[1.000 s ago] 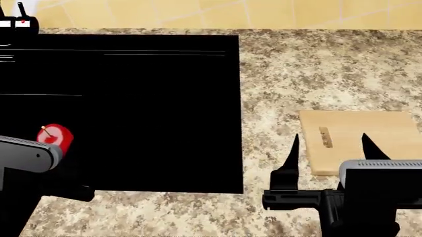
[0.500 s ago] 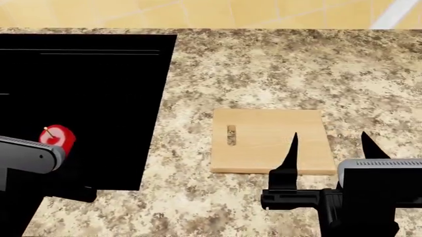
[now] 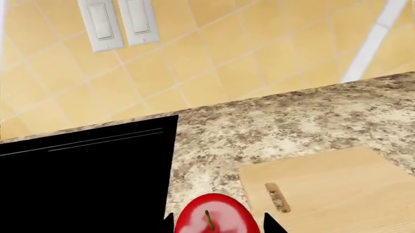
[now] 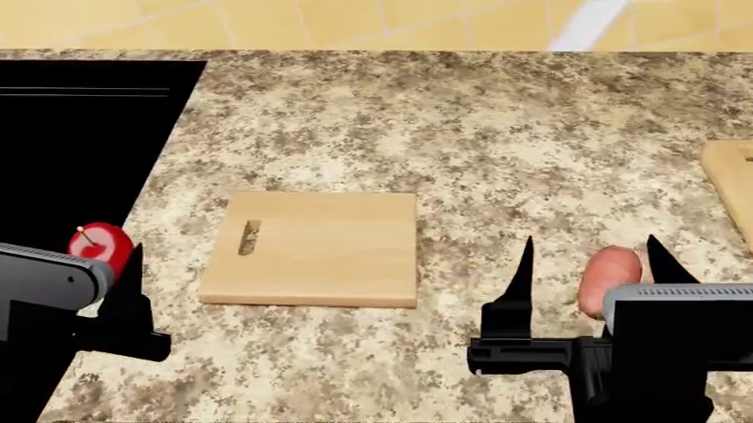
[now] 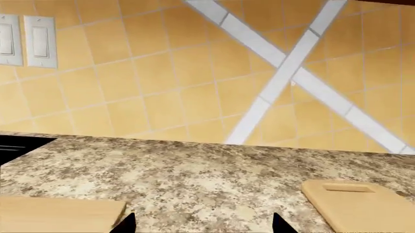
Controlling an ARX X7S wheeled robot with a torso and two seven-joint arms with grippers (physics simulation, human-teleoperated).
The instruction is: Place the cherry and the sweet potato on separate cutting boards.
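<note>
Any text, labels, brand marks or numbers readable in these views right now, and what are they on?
None: no words, numbers or brand marks can be read in any view.
The cutting board is plain wood with only a slot.
The paler cutting board is bare too.
The wall switches carry no lettering.
The cherry, sweet potato and speckled counter are unmarked.

no text, label, brand, number or sign can be read in any of my views. my plain rectangular light-wood cutting board (image 4: pixel 312 248), my paler round-cornered cutting board (image 5: pixel 363 206), the speckled granite counter (image 4: pixel 471 132) and the white wall switches (image 3: pixel 120 22) carry no markings.
</note>
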